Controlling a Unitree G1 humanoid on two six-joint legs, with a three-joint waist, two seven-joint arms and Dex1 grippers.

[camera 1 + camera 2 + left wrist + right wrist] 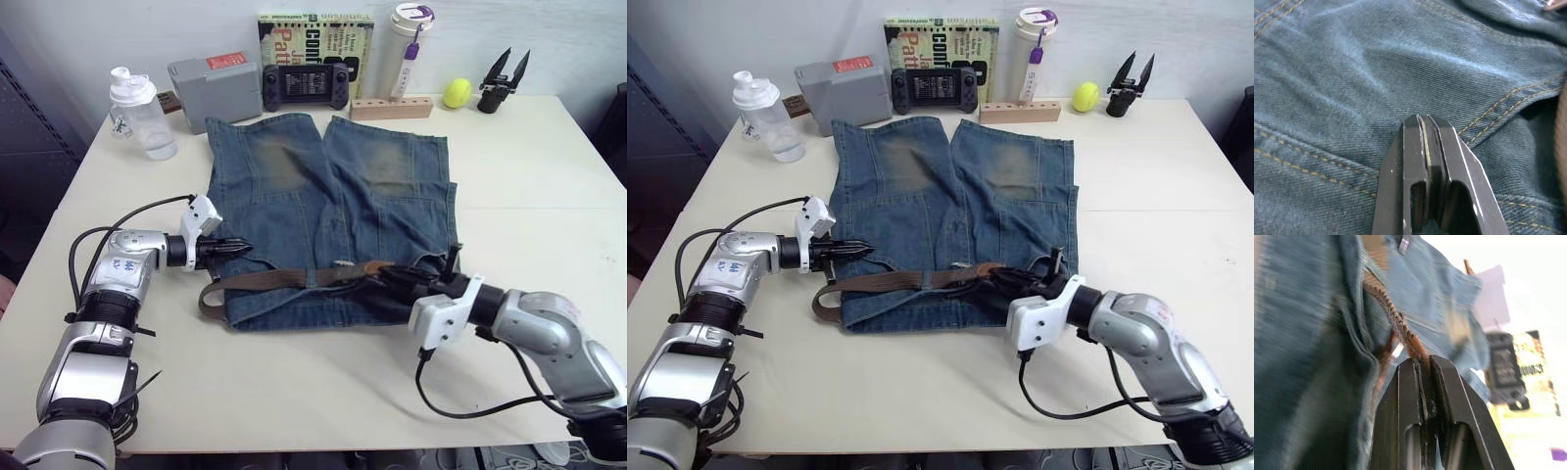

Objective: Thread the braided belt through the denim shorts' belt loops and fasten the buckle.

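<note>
Fingers of the left gripper [238, 249] are pressed together over the shorts [328, 211] at their left edge, while the right gripper [392, 279] pinches the belt [294, 279] lying along the waistband on the bench [529, 196].

One pair of denim shorts [328, 215] and one braided belt [284, 279] are lying in the centre; two bottles, a shaker [142, 115] and a tumbler [409, 47], are standing at twelve.
</note>
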